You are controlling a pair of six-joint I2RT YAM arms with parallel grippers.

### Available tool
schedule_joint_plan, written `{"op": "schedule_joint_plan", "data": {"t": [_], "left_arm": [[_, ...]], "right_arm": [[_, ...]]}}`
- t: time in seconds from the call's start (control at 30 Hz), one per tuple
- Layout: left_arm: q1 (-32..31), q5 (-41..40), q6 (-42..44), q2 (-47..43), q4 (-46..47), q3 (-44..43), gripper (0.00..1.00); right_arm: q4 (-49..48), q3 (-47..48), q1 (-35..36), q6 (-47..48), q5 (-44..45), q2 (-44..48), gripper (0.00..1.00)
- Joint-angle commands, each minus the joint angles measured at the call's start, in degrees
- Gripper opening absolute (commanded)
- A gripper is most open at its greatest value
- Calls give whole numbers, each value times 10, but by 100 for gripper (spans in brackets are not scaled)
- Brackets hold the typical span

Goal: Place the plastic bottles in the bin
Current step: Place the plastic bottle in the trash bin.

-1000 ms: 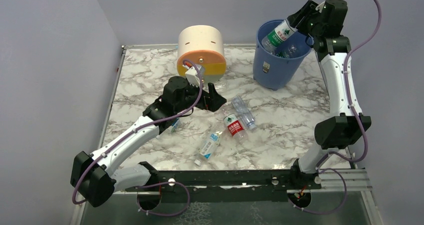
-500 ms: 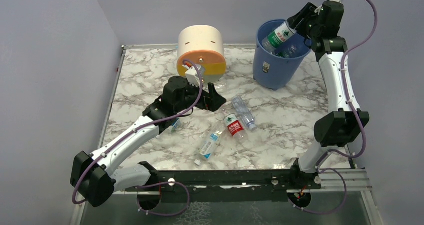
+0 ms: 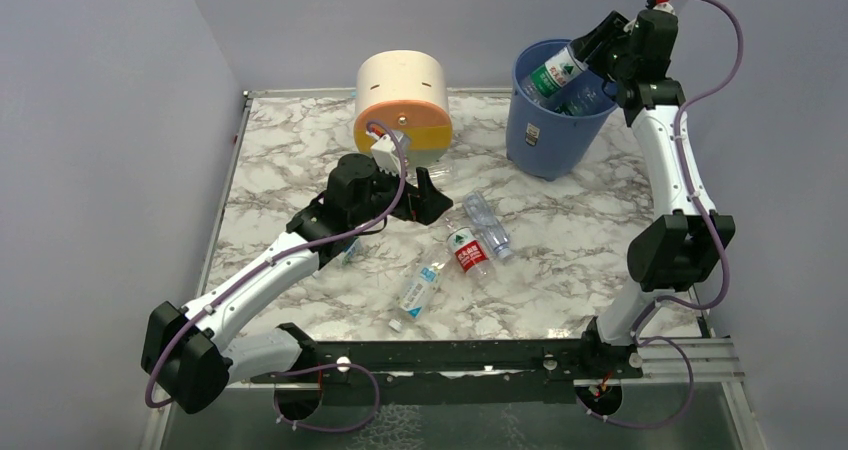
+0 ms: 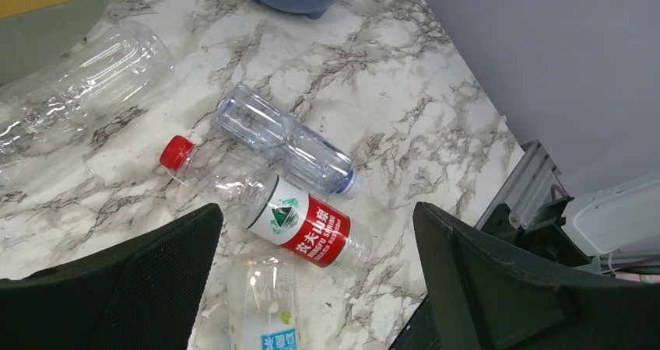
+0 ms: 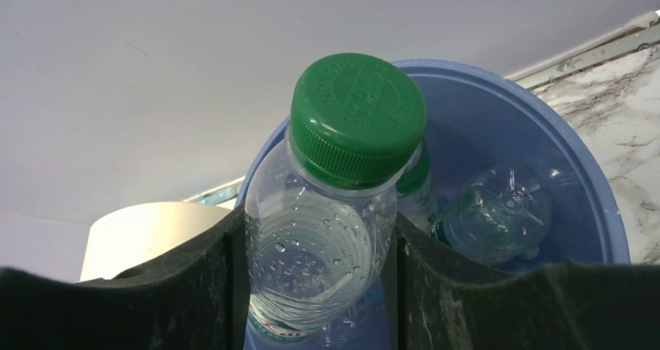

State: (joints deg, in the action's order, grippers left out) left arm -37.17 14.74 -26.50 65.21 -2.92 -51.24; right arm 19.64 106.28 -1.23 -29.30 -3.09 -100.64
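Observation:
My right gripper [image 3: 592,52] is shut on a green-capped, green-labelled plastic bottle [image 3: 556,68], holding it tilted over the open mouth of the blue bin [image 3: 545,142]. In the right wrist view the bottle [image 5: 319,241] sits squeezed between both fingers, and other bottles [image 5: 498,214] lie inside the bin [image 5: 510,105]. My left gripper [image 3: 432,192] hangs open above the table. Below it lie a red-labelled bottle [image 4: 300,224], a clear blue-capped bottle [image 4: 284,138] and a blue-labelled bottle [image 4: 265,311].
The cream-and-orange round drawer unit [image 3: 402,105] stands at the back, left of the bin. A large clear bottle [image 4: 78,85] lies at its foot. Another bottle [image 3: 347,252] peeks out from under my left arm. A metal rail [image 3: 480,355] runs along the near table edge.
My right gripper has lowered the green-capped bottle a little over the bin's mouth. The left arm and the bottles on the table have stayed put.

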Motion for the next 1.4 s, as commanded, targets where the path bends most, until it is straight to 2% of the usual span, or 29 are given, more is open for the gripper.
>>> {"op": "schedule_joint_plan", "data": {"t": [0.0,0.33,0.53,1.1,1.17,1.23,1.37], "left_arm": [[3,10,2,2,9,4,99],[3,12,2,8,12,3,99],[3,12,1,8,13,5,99],[3,11,2,4,13,6,99],[3,11,2,5,13,6,99],[3,11,1,6,13,6,99],[3,12,1,8,14,4,99]], "right_arm": [[3,-21,-3,10,21,-21,55],[-6,-35,-3,3,45,-16,56],[-51,-56,-6,-27,21,-2,56],[-77,-66,-28,-106,28,-21,60],[-83,-73,-32,-109,19,-19,66],[-75,-71,-34,-109,13,-21,77],[-71,-78,-35,-103,-6,-19,85]]}}
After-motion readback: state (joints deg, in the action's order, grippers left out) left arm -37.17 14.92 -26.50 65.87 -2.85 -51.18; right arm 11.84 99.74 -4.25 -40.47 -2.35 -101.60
